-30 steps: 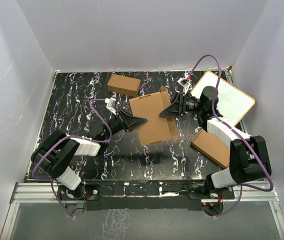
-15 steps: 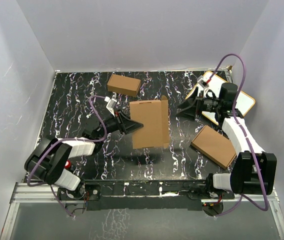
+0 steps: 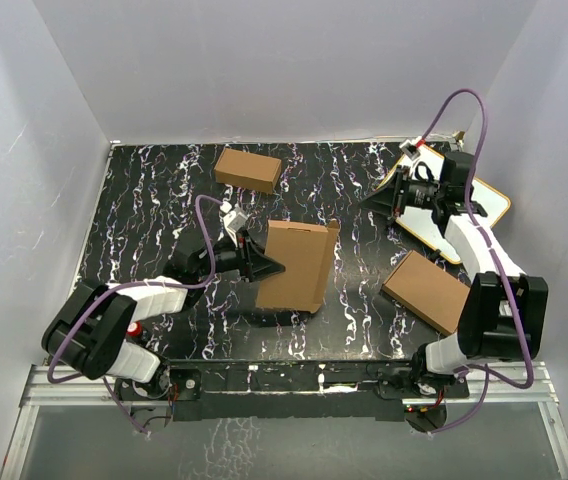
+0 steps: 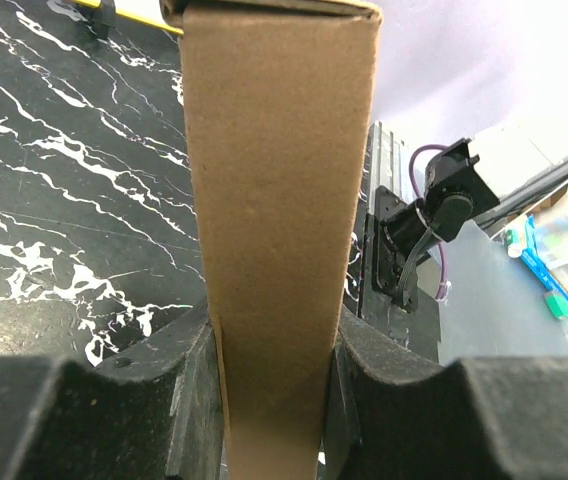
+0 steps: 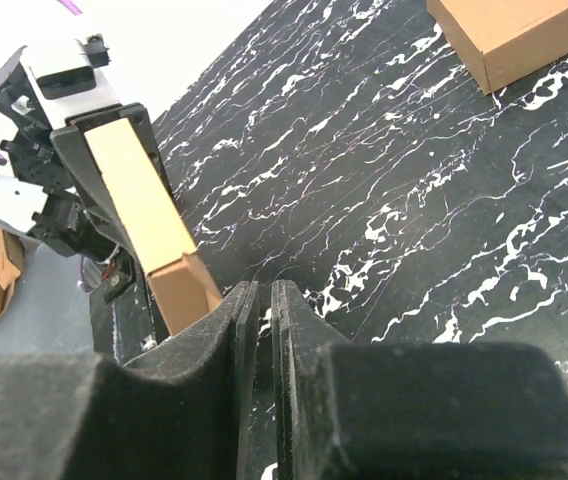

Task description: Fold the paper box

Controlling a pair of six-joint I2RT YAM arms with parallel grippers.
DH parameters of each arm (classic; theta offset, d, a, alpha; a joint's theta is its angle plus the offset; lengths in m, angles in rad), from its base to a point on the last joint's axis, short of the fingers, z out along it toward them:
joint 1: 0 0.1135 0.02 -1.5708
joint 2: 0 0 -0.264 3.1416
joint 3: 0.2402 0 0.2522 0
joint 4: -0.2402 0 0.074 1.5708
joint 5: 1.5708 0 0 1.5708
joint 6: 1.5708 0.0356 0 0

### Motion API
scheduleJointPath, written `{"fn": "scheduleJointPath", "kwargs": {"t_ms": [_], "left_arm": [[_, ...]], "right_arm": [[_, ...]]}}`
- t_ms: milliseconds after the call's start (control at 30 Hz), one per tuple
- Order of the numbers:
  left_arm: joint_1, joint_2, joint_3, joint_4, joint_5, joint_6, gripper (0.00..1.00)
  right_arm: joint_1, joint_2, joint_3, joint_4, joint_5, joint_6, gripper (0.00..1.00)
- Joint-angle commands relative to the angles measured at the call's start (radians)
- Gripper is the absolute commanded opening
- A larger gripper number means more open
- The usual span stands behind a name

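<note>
Now left jaws pinch the paper box (image 3: 299, 265); right jaws look pressed together.

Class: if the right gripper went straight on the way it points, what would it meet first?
Probably the black table, between the paper box and the small carton; depth is unclear.

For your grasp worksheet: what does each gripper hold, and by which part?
Left gripper clamps the paper box at its left edge; right gripper holds nothing.
</note>
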Motion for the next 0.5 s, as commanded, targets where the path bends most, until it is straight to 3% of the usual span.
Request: {"fn": "scheduleJointPath", "kwargs": {"t_ms": [0,467], "left_arm": [[0.005,0.005,0.024,0.056,0.056,0.044,0.03],[0.004,0.016,0.029,0.048,0.048,0.05,0.02]], "right_arm": [[0.071,0.027,0.084,-0.011,0.041,-0.046,0.16],[0.159,0.009,0.106,-0.206,0.097,-0.278,0.12]]}}
